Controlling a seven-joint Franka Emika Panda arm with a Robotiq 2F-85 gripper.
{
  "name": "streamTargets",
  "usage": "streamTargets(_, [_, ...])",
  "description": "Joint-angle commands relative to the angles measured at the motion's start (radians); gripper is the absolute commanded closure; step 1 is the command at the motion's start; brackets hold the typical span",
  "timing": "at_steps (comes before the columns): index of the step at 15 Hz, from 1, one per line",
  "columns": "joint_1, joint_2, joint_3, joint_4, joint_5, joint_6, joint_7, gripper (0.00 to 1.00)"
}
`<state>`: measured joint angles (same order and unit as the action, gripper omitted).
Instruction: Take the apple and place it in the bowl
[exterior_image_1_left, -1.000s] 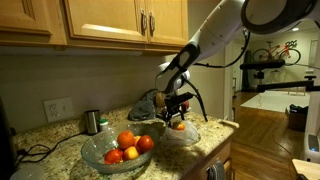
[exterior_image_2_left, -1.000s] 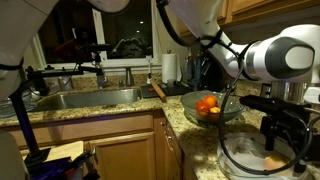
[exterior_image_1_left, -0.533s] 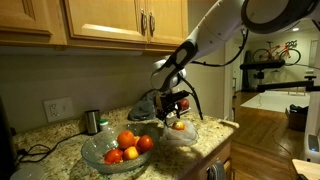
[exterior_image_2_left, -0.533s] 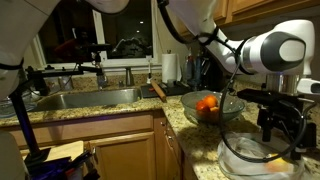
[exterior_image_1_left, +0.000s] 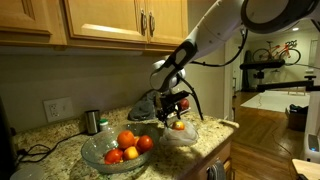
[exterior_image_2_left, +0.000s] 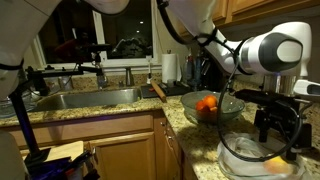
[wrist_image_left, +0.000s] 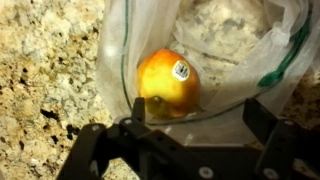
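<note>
We see a yellow-red apple (wrist_image_left: 168, 83) with a small sticker, lying inside the clear bag (wrist_image_left: 250, 60) on the granite counter (wrist_image_left: 45, 90). The gripper (wrist_image_left: 196, 128) hangs just above the apple, jaws spread wide, holding nothing. In an exterior view the bag sits near the counter's front edge, beside a fruit bowl (exterior_image_1_left: 100, 155); there is open air between the counter and the cabinets (exterior_image_1_left: 110, 20).

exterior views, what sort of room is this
Most likely a home kitchen: a stainless steel sink set in a speckled granite countertop, and light wooden wall cabinets over the counter.
</note>
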<state>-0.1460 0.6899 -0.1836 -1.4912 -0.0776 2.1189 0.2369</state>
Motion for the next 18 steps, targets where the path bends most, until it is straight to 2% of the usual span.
streamTargets(1, [-0.009, 0.0, -0.002, 0.004, 0.01, -0.035, -0.009, 0.0])
streamTargets(18, [-0.041, 0.03, -0.003, -0.016, 0.04, -0.042, -0.014, 0.0])
